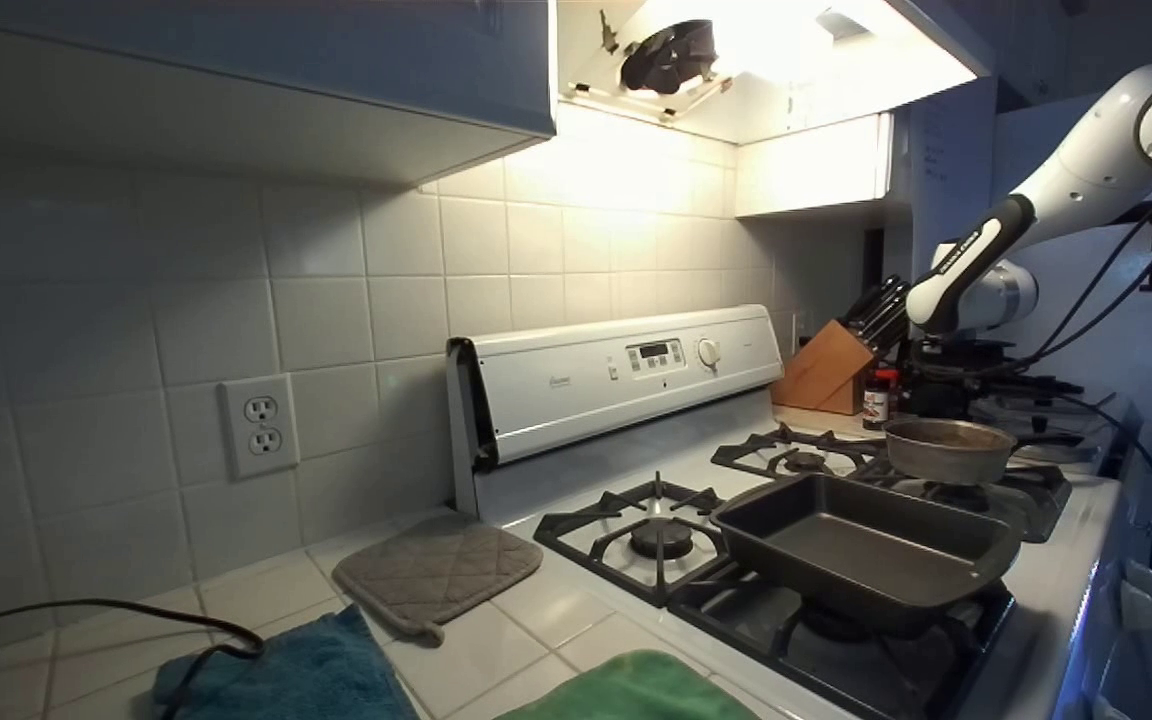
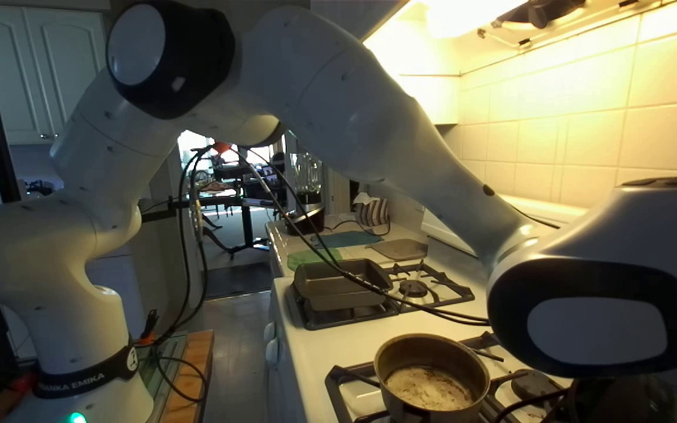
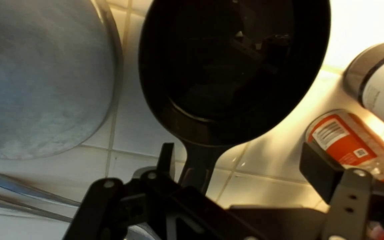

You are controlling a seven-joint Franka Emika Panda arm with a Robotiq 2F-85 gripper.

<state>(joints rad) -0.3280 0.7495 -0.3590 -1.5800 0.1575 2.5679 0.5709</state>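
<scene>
Just beyond fingers (image 3: 320,172), black pan (image 3: 228,73)

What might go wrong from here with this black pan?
Closing might nudge the pan sideways: in the wrist view, its handle sits much nearer one finger of the open end effector. The opposite finger could knock the orange-labelled container, which appears right beside it there.

1. Pale tiled bench (image 3: 135,123) lies beneath the jaws.
2. A tiled wall (image 1: 601,235) rises higher than the jaws.
3. Warm light (image 1: 776,45) glows well above them.
4. Grey floor (image 2: 235,352) stretches below jaw level.
5. White cabinets (image 2: 68,76) hang well apart from the jaws.
</scene>
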